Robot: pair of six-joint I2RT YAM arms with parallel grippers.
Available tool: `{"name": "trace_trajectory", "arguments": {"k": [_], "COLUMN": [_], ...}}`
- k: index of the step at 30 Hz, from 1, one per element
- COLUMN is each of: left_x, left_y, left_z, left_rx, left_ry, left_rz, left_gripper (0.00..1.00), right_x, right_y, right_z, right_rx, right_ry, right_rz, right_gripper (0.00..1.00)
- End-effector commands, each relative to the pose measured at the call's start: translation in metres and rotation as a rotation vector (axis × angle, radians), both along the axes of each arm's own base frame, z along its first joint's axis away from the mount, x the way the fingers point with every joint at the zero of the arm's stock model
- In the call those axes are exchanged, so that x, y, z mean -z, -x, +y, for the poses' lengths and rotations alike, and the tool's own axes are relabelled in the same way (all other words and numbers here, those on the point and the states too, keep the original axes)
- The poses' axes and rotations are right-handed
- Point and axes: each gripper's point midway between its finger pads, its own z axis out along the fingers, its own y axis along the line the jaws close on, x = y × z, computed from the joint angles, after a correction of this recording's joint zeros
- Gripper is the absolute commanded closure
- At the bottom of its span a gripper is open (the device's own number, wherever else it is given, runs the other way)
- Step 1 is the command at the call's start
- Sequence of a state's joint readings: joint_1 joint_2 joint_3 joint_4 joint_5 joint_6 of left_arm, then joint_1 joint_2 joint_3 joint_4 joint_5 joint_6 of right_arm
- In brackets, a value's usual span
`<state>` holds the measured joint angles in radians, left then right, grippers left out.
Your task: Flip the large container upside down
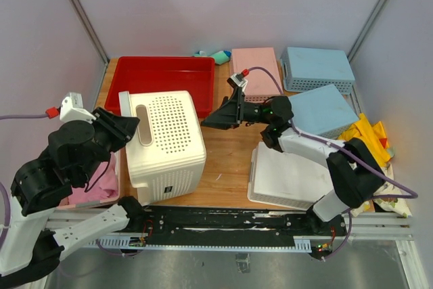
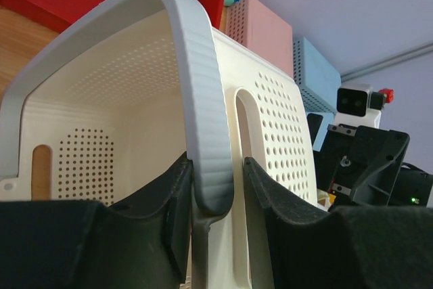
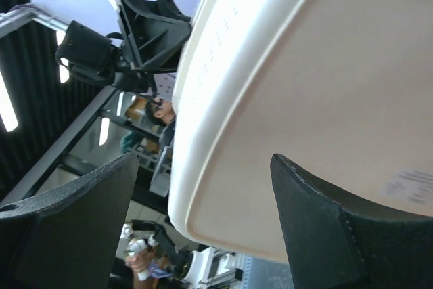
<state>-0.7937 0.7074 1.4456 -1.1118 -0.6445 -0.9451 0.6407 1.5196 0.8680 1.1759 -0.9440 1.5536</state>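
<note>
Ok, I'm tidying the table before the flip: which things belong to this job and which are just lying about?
In the job: large container, left pincer shut on its rim, right pincer open by its base.
Lying about: red tray, pink basket, two blue baskets, white basket, yellow cloth.

Left gripper jaws pinch the ribbed rim of the large container, seemingly tipped sideways.

- A small pale sticker on the base of the large container carries print too blurred to read.
- No other lettering, brand mark or number is legible in any view.
</note>
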Motion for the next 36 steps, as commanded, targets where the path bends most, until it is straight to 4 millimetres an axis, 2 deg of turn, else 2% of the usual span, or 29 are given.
{"name": "trace_trajectory", "arguments": {"k": [1,4,8,13,19,26,30,36], "left_x": [0.007,0.009,0.018,0.028,0.017,0.015,0.026,0.047], "left_y": [-0.001,-0.002,-0.007,-0.023,-0.044,-0.056,-0.06,-0.061], "left_z": [0.004,0.002,-0.009,-0.042,-0.082,-0.105,-0.111,-0.124], "left_rx": [-0.017,-0.012,0.018,0.094,0.188,0.242,0.253,0.287], "left_ry": [-0.032,-0.039,-0.046,-0.053,-0.032,-0.028,-0.032,-0.018], "left_rz": [0.012,0.018,0.032,0.05,0.01,-0.01,-0.004,0.025], "left_gripper": [1.0,1.0,1.0,1.0,1.0,1.0,1.0,1.0], "right_x": [-0.04,-0.046,-0.057,-0.074,-0.094,-0.1,-0.104,-0.12], "right_y": [0.03,0.037,0.049,0.067,0.082,0.078,0.07,0.07], "right_z": [0.008,0.012,0.009,-0.003,-0.014,-0.016,-0.017,-0.017], "right_rx": [-0.148,-0.181,-0.205,-0.231,-0.219,-0.074,0.004,0.009], "right_ry": [-0.151,-0.167,-0.181,-0.198,-0.182,-0.043,0.007,-0.043], "right_rz": [-0.052,-0.072,-0.121,-0.183,-0.271,-0.401,-0.436,-0.44], "right_gripper": [0.18,0.19,0.18,0.19,0.19,0.18,0.16,0.16]}}
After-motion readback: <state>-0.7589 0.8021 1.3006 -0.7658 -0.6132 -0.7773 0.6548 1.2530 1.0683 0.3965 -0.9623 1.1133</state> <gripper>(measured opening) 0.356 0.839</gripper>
